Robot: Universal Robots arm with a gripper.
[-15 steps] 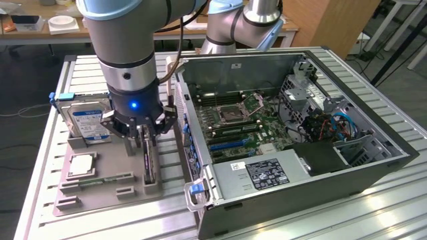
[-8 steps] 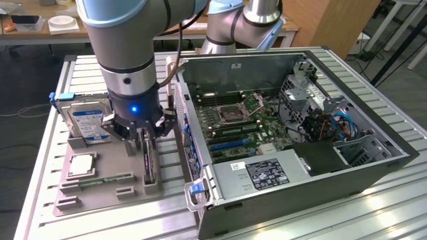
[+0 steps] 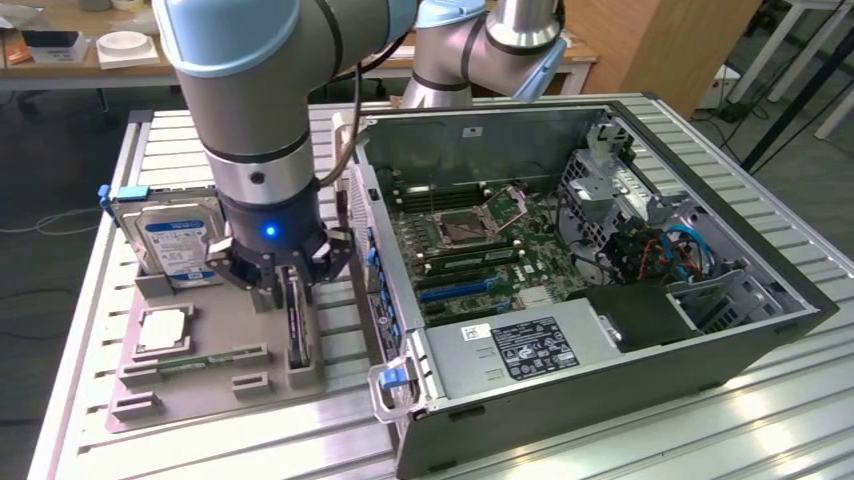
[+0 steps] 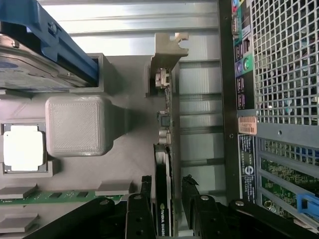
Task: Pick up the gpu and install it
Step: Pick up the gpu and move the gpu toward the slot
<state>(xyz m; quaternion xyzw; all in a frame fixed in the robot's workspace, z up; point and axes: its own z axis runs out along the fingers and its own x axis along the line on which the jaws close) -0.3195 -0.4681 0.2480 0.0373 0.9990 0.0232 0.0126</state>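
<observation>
The gpu [image 3: 298, 335] is a thin dark card standing on its edge in a slot of the grey holder tray [image 3: 200, 405], close to the open computer case [image 3: 747, 330]. My gripper [image 3: 296, 283] has come straight down over the card. In the wrist view the gpu [image 4: 163, 144] runs between the two black fingers [image 4: 145, 185], one on each side. A narrow gap shows at the side facing the case, so the jaws stand open around the card. Its metal bracket [image 4: 167, 55] sticks out at the far end.
On the same tray stand a silver hard drive with a blue-white label [image 3: 178, 240], a processor chip [image 3: 160, 330] and a green memory stick [image 3: 200, 360]. The case wall [image 4: 234, 99] is close beside the card. The motherboard [image 3: 494, 250] lies bare inside the case.
</observation>
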